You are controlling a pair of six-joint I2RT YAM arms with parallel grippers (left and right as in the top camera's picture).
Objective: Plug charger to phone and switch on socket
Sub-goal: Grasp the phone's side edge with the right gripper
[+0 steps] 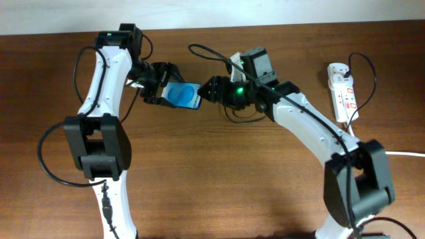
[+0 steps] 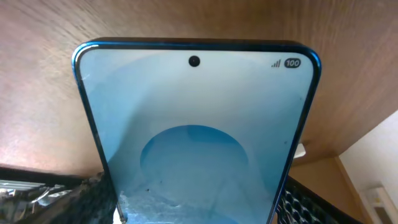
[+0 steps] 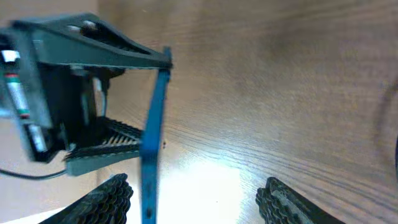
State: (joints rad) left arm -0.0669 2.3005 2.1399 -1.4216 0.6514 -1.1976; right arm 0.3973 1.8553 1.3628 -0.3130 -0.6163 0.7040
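Observation:
The phone (image 1: 184,96), with a blue screen, is held above the table between the jaws of my left gripper (image 1: 167,89), which is shut on its lower part. In the left wrist view the phone (image 2: 196,118) fills the frame, screen towards the camera. My right gripper (image 1: 208,89) is open at the phone's free end. In the right wrist view the phone (image 3: 153,130) shows edge-on, just inside the left finger of the open right gripper (image 3: 194,193). The white socket (image 1: 342,93) lies far right. The thin black charger cable (image 1: 367,78) arcs by it; its plug tip is not visible.
The socket's thick white cord (image 1: 405,153) runs off the right edge. Black robot cables loop above and below the right wrist (image 1: 232,116). The left arm's base stands at front left, the right arm's at front right. The table (image 1: 219,179) is brown wood.

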